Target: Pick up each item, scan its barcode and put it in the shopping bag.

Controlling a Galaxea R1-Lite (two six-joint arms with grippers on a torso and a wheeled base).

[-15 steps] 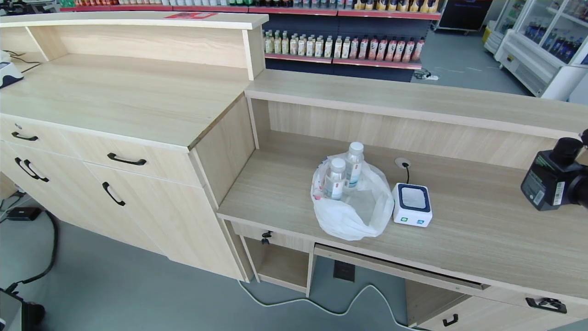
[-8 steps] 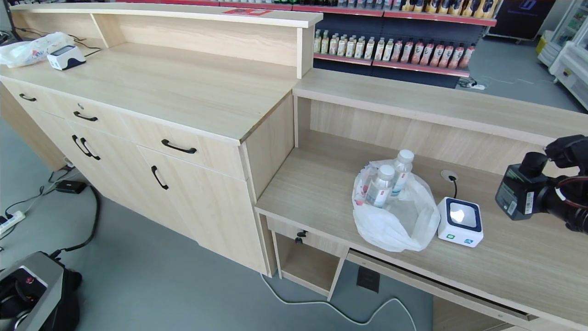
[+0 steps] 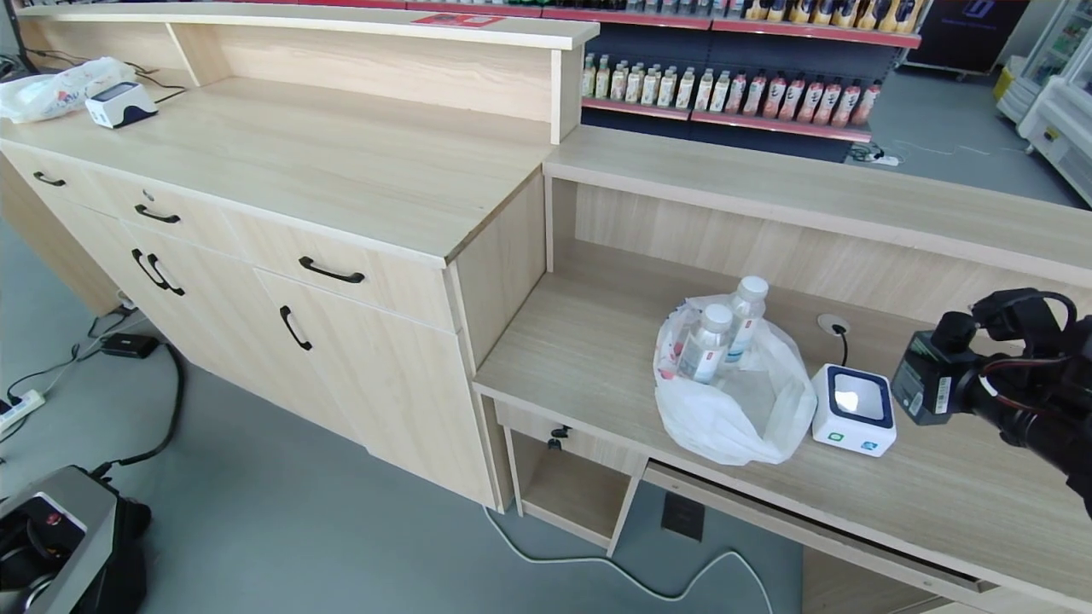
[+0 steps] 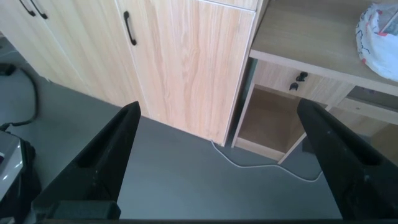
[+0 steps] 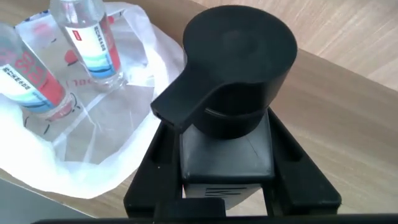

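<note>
1. Black container (image 3: pixel 926 388) with a round black cap, held clamped on both sides between the fingers of the right gripper (image 5: pixel 227 168). It hangs tilted above the wooden counter (image 3: pixel 938 486), with its cap toward the counter's back wall and a white barcode label on its lower end.
2. In the head view the container sits at the right edge of the scanner (image 3: pixel 853 409), a white cube with a dark-framed top. Whether the two touch cannot be told.
3. White shopping bag (image 3: pixel 734 418) stands open on the counter just to the left of the scanner, with two clear bottles (image 3: pixel 706 344) upright inside, toward its back.
4. From the right wrist view, the bag and bottles lie beyond and to one side of the held container.
5. Left gripper (image 4: pixel 217 109) hangs with its fingers wide apart and nothing between them, over the grey floor (image 4: pixel 186 174) in front of the cabinet (image 4: pixel 193 56).
6. Compared with half a second ago, the container has come lower and nearer the scanner, from well to its right to just beside it. The bag, bottles and scanner lie as they did.
</note>
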